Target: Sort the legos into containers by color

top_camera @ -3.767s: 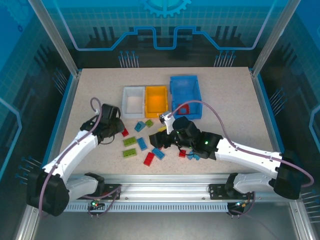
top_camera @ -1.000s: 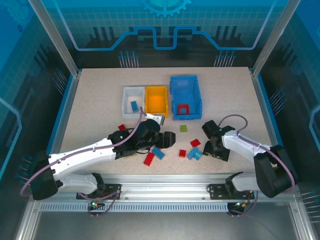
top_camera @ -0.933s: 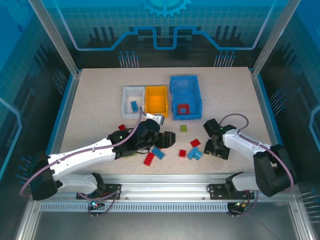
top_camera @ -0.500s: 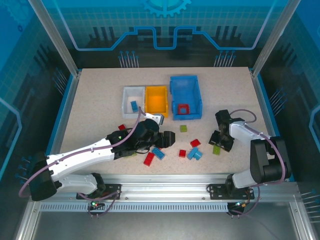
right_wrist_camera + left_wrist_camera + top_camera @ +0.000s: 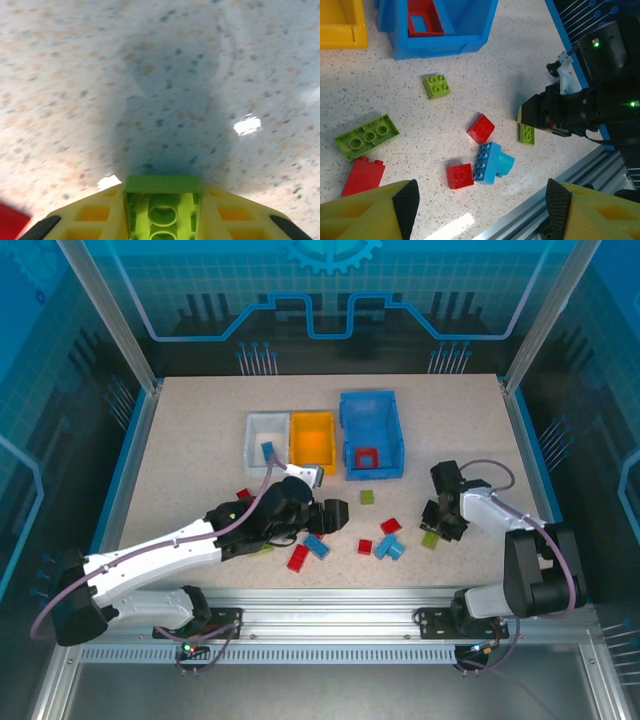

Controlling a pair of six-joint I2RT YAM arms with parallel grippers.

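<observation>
Going by the wrist view, the right hand [image 5: 437, 529] is clamped on a small green brick [image 5: 162, 207]. The brick sits snug between the yellow fingers [image 5: 95, 217], low over the speckled tabletop [image 5: 165, 75], close to its right edge and toward the near side. It's glossy olive plastic with a ring shape on the face I can see, though I can't tell if that's a stud or the underside. So my read is we're mid-delivery of a green one. The white-grey bin [image 5: 250, 440] holds a light blue brick [image 5: 267, 452] and the blue bin [image 5: 370, 397] has the red frame [image 5: 364, 459]. That probably leaves the yellow-orange bin [image 5: 312, 418], which looks empty, for green. Next I'd guess the hand has to lift clear, swing toward the far middle of the tabletop where the bins sit side by side, and let go only once it's over that bin's wall. It also has to dodge the left arm stretched across the middle. The left hand [image 5: 481, 200] is spread wide open with nothing in it, over the loose pile near the near edge: a green square [image 5: 437, 86], a long green plate [image 5: 366, 137], red bricks [image 5: 481, 128] and a light blue clump [image 5: 492, 162].
</observation>
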